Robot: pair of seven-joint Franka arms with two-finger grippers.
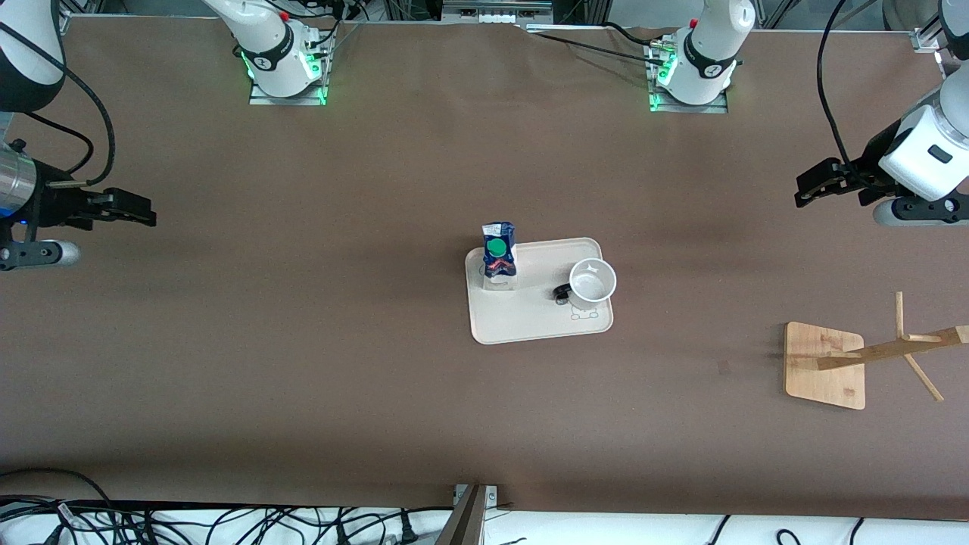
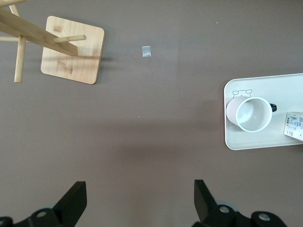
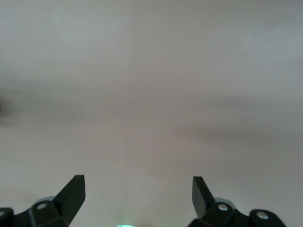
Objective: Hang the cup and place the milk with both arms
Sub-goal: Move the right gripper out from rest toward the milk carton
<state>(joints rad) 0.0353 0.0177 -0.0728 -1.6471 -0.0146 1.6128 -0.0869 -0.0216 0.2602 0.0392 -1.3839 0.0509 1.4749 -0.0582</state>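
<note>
At the middle of the brown table (image 1: 303, 341) sits a pale tray (image 1: 530, 322), and both task things stand on it. Taking the tray as a clock face seen from the front camera, the milk (image 1: 499, 256) stands upright at about ten o'clock, its green cap facing up, while the cup (image 1: 590, 282) stands upright at about three o'clock, mouth open to the ceiling, its black handle pointing toward the milk. The two are apart, not touching.

Toward the left arm's end of the table, nearer the front camera than the tray, stands a wooden rack (image 1: 825, 365) with a square base and slanted pegs.

The left gripper (image 1: 808, 185) hangs in the air over bare table at the left arm's end, empty, its fingers (image 2: 75, 201) spread wide in the left wrist view. The right gripper (image 1: 140, 210) hangs over bare table at the right arm's end, also empty, fingers (image 3: 73, 194) spread wide in the right wrist view.
</note>
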